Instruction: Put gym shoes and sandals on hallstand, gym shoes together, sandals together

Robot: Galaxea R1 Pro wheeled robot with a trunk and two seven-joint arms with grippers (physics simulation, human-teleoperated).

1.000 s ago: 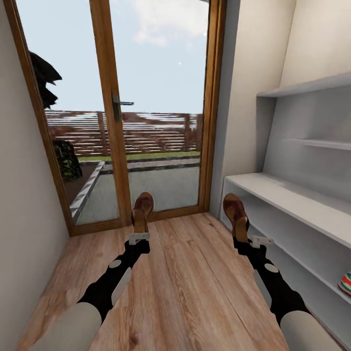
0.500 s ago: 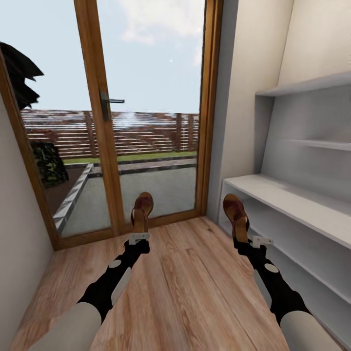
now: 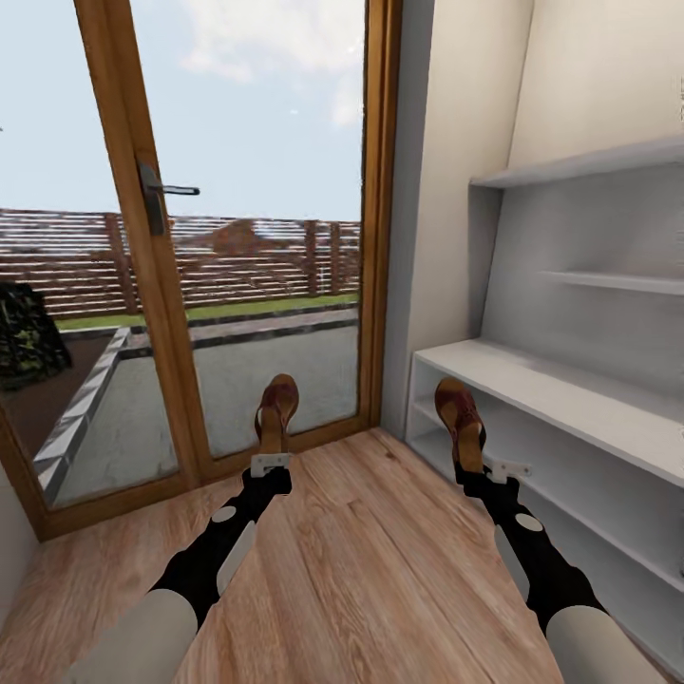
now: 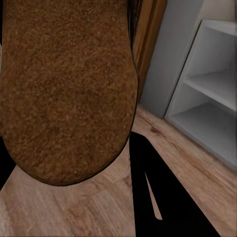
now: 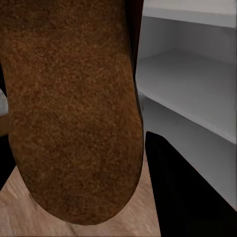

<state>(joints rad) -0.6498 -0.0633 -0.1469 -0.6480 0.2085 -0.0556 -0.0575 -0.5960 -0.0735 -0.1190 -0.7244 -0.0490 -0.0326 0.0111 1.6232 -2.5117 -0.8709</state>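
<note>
Left gripper (image 3: 272, 454) pinching brown sandal (image 3: 277, 410), toe at 12 o'clock; right gripper (image 3: 471, 464) pinching second sandal (image 3: 459, 410). Grainy brown soles. Hallstand (image 3: 532, 380) at 3 o'clock.

Head high, wrists tight against sandal soles (image 4: 64, 89)

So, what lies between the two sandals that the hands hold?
Nothing: in the head view only bare corridor floor, the door, the wall and the hallstand's corner show between the left sandal and the right sandal.
</note>
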